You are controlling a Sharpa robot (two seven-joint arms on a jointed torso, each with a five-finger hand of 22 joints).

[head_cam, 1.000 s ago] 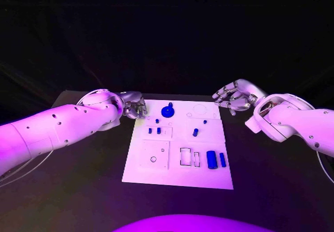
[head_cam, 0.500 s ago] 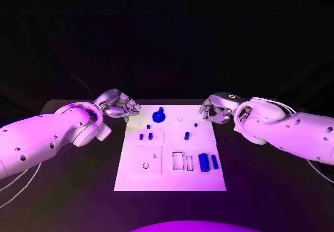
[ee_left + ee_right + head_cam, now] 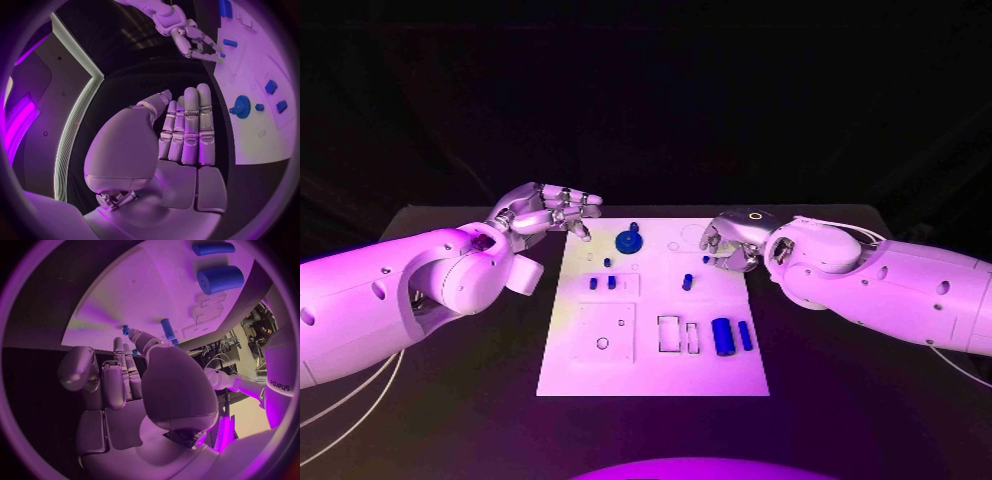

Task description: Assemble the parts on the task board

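Fingers (image 3: 187, 125) of the left hand (image 3: 548, 212) stretching out straight and pressed side by side, holding nothing, hovering in the upper left of the frame just off the far-left corner of the task board (image 3: 589, 375). Fingers (image 3: 119, 377) of the right hand (image 3: 733, 240) curling loosely, likewise gripping nothing, hanging over the board's far-right corner right of centre; whether touching the plate, cannot tell. Both hands showing smooth, segmented silver metal on glossy white arms.

Lying flat in the middle of the matte black tabletop (image 3: 444, 400): the white, smooth rectangular plate with shallow outlined recesses. Standing near its far edge, between the two hands and clear of both: one blue toothed gear with a knob (image 3: 630, 240). Sitting lower right of centre: one thick blue cylinder (image 3: 723, 336) and one thinner blue bar (image 3: 746, 336) just beside it. Dotting the middle band: several small blue pegs (image 3: 687, 282), too tiny for a sure count.
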